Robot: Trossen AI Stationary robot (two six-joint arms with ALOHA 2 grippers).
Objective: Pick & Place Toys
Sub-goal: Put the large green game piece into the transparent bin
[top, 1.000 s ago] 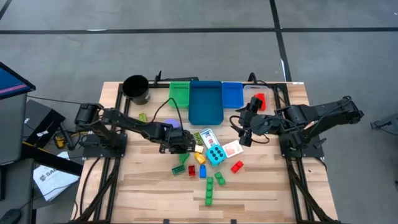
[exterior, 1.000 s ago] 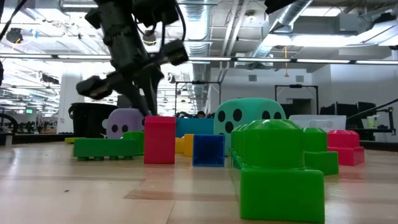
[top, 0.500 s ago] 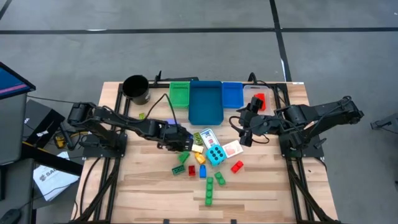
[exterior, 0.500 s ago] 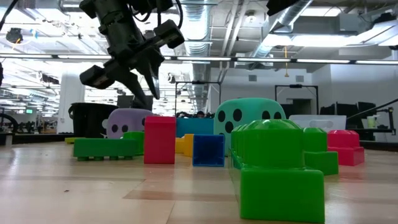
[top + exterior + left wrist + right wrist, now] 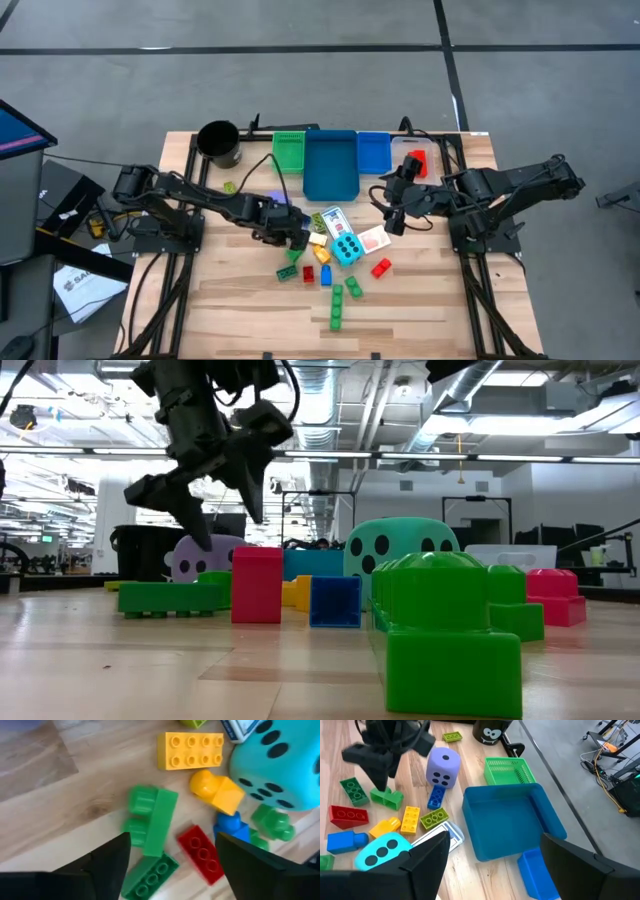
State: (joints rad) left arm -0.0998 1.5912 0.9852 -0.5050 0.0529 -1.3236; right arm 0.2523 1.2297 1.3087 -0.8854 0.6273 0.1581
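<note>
We find the toys lying loose on the table [image 5: 230,300]: the cyan dotted die [image 5: 347,249] amid the red brick [image 5: 202,855], green brick [image 5: 152,820], yellow brick [image 5: 190,749] and blue brick [image 5: 231,824], playing cards [image 5: 334,220] beside them, the purple die [image 5: 443,766] nearer the bins. The big blue bin [image 5: 507,822] and green bin [image 5: 506,770] look empty, so we judge nearly everything is left. Our left gripper [image 5: 215,515] hovers over the green brick, jaws spread, holding nothing. Our right gripper [image 5: 392,226] waits near the cards, jaws likewise spread and empty.
</note>
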